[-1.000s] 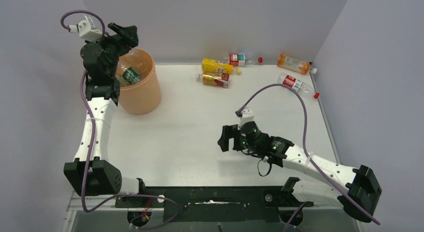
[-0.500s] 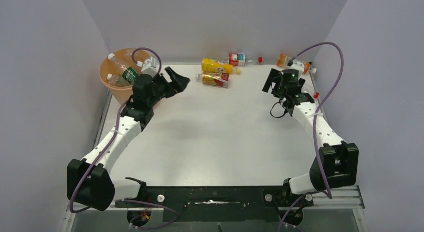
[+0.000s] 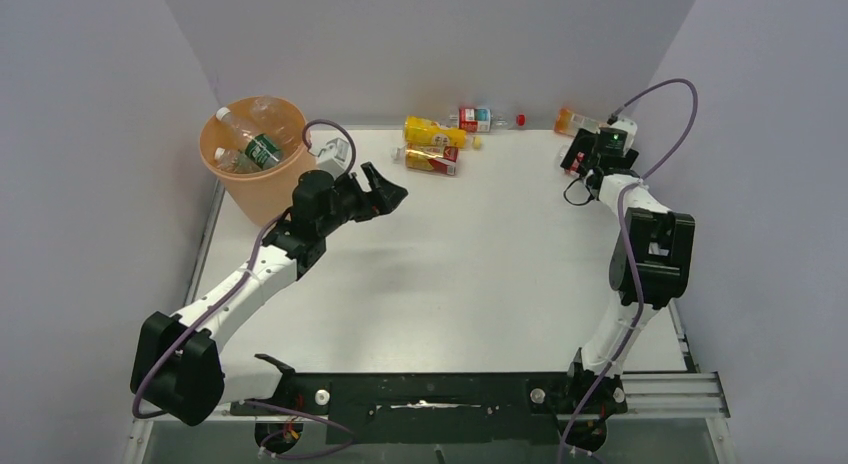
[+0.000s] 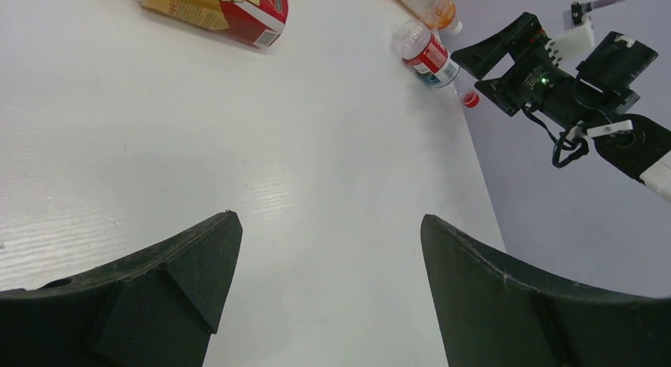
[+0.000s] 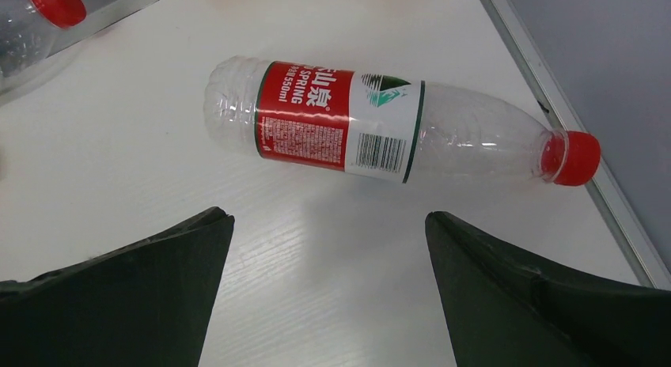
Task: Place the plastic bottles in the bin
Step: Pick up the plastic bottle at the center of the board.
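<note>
The peach-orange bin (image 3: 285, 189) stands at the back left with a few clear bottles (image 3: 250, 142) inside. My left gripper (image 3: 388, 194) is open and empty, well above the table to the right of the bin (image 4: 328, 225). My right gripper (image 3: 577, 154) is open at the back right, just short of a lying clear bottle with a red label (image 5: 348, 122) and red cap; nothing sits between its fingers (image 5: 328, 221). That bottle (image 4: 427, 54) also shows in the left wrist view. A yellow bottle (image 3: 433, 132) and a red-and-yellow one (image 3: 430, 160) lie at the back middle.
A clear bottle with a red and blue label (image 3: 478, 117) lies against the back wall. An orange-filled bottle (image 3: 572, 120) lies in the back right corner, partly behind my right arm. The table's raised right edge (image 5: 546, 82) runs close by the red-capped bottle.
My left arm came away from above the bin, down and right over the table. My right arm swung from mid-table to the back right corner, over the red-label bottle.
</note>
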`<move>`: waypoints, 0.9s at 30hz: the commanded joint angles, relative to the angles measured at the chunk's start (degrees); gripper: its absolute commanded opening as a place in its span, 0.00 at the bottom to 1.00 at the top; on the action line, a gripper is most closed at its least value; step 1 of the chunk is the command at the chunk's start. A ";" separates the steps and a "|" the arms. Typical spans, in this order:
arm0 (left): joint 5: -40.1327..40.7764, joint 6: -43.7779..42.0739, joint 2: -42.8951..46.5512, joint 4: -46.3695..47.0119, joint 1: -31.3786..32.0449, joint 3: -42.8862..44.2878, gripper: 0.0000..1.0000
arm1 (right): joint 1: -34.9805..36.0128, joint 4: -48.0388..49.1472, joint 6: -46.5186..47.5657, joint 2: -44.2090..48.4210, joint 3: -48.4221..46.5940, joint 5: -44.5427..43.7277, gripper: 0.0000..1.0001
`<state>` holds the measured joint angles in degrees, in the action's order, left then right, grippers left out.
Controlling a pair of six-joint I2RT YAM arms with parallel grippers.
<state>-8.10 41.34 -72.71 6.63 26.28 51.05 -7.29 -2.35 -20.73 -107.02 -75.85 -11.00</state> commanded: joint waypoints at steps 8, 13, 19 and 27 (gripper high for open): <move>-3.54 -1.92 -0.51 3.93 0.96 0.64 0.85 | -2.82 8.11 5.21 -9.31 -12.57 3.89 0.98; -3.91 -2.66 -0.35 2.55 1.09 0.79 0.85 | -3.04 5.72 6.43 -14.04 -17.29 4.22 0.98; -4.36 -3.25 0.23 1.72 1.47 0.69 0.85 | -4.09 -0.02 5.43 -18.88 -23.25 6.69 0.98; -5.01 -2.67 1.60 1.81 1.57 -1.47 0.85 | -4.44 1.05 3.65 -17.19 -19.25 11.37 0.98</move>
<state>-11.94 39.35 -73.34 6.55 27.59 49.93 -11.33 -2.20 -16.08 -127.11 -96.36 -2.96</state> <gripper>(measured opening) 0.845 0.979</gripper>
